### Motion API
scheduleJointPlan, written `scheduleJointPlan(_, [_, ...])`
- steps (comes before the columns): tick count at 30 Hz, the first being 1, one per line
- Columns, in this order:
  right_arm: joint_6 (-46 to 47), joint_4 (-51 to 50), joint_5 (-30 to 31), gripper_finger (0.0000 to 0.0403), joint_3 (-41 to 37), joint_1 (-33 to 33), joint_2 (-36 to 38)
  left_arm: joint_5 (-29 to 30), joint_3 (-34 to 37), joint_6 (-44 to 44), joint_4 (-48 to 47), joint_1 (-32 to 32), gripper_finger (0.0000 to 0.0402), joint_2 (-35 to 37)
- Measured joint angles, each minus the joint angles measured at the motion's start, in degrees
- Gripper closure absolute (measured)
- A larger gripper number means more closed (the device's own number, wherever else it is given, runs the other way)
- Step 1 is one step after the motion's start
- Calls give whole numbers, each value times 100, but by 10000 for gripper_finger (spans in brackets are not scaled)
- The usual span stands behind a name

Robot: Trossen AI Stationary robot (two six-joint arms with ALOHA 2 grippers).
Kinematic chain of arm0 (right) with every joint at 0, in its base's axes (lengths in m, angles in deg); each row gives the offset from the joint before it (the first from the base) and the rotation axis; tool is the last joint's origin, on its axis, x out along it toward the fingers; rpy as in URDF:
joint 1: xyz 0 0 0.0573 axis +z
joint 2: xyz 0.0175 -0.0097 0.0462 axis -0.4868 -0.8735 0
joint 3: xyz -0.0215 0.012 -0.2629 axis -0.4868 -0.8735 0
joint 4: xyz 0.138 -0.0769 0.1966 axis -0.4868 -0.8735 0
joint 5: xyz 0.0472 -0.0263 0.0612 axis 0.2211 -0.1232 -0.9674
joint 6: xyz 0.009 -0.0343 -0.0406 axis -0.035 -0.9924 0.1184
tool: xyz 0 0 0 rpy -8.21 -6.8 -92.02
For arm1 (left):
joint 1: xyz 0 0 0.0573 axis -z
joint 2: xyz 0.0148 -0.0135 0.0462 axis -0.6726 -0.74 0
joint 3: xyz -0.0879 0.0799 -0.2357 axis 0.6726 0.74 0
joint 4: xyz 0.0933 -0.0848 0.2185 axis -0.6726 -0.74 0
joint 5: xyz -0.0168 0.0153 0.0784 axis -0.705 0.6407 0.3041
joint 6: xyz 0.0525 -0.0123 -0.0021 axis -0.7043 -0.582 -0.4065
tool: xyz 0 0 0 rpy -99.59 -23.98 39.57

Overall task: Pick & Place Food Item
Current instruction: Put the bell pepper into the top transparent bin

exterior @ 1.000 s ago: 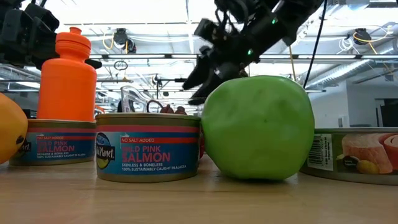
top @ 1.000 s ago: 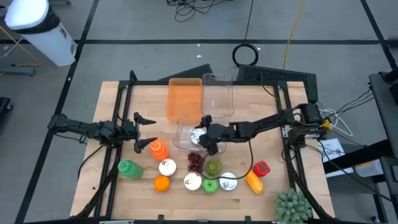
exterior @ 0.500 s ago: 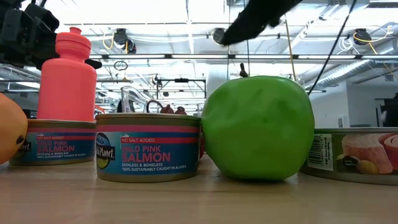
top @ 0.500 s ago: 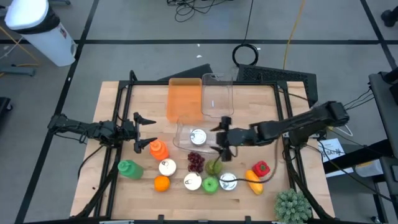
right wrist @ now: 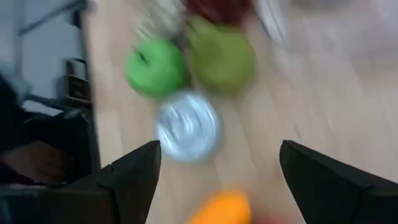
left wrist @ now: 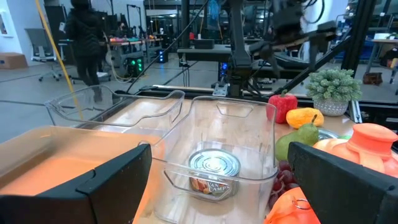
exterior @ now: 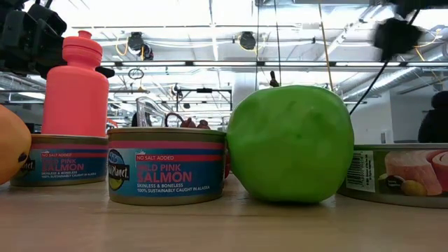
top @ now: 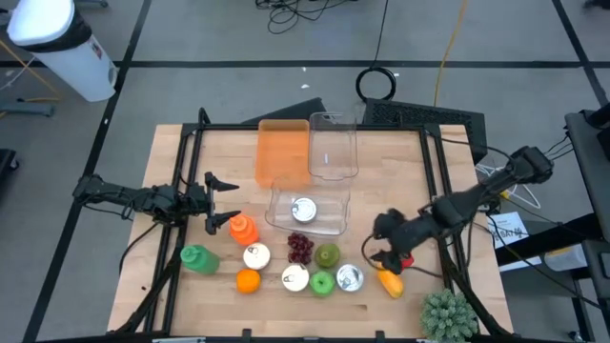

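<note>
A silver can (top: 302, 209) lies flat in the clear bin (top: 329, 225) at mid-table; the left wrist view shows the can (left wrist: 213, 169) too. My right gripper (top: 376, 250) hovers open and empty over the near right food items, beside the red pepper (top: 402, 257) and yellow fruit (top: 389, 281). Its wrist view looks down on a green apple (right wrist: 155, 65), a pear (right wrist: 221, 56) and a can (right wrist: 186, 127). My left gripper (top: 224, 195) waits open at the table's left, pointing level at the bin.
An orange bin (top: 283, 151) and a second clear bin (top: 332, 145) stand at the far side. An orange bottle (top: 241, 229), green bottle (top: 195, 257), grapes (top: 300, 248), an orange (top: 248, 281) and cans (top: 294, 277) crowd the near middle. A potted plant (top: 448, 314) sits near right.
My right gripper has pulled away from the clear bin toward the table's right and near edges, rising and rolling its wrist as it went. The silver can has stayed lying in the bin.
</note>
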Motion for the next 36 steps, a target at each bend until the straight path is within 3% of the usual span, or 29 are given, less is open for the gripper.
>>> scheduleJointPlan(5, [1797,-1212,-95,95,-111,409,187,-1,2,1,0,0,9,0])
scheduleJointPlan(9, [2461,-1434,-144,94,-249,559,207,-2,2,0,0,1,9,0])
scheduleJointPlan(11, [2592,-1375,-160,94,-376,603,207,-2,2,0,0,2,9,0])
scheduleJointPlan(17, [2976,-1440,-974,94,-785,486,210,0,2,0,0,2,9,0])
scheduleJointPlan(27, [3000,-58,-1178,94,-1442,483,205,-1,2,1,0,0,9,1])
scheduleJointPlan(36, [2961,187,-1172,94,-1826,483,220,-1,2,0,0,0,9,0])
